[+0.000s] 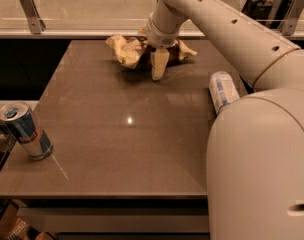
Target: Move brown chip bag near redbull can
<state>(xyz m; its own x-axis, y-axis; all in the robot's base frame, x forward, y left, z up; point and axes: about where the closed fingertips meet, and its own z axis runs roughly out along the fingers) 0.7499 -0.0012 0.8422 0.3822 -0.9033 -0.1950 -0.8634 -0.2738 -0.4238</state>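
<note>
Worktop (142, 149) carries the brown chip bag (126, 51) crosswise at its far edge, the redbull can (26, 130) well apart at the near-left corner (diagonally opposite). The gripper (159, 66) sits at the bag's middle; whether its jaws clasp, we cannot tell.

The desk (112, 149) has a smooth brown top, half matt, with one small bright reflection on it. The brown chip bag (126, 51) at the far edge is crumpled foil, full of wrinkles, with a weak shine on its pale ends. The gripper (158, 66) is down at this bag, over its right part, and it looks like smooth cream plastic, matt. The arm (227, 29) above it has the same hard pale shell. The redbull can (26, 131) at the near left is glossy metal with a silver top. The bottle (222, 89) lying at the right edge is plastic with a printed label.
</note>
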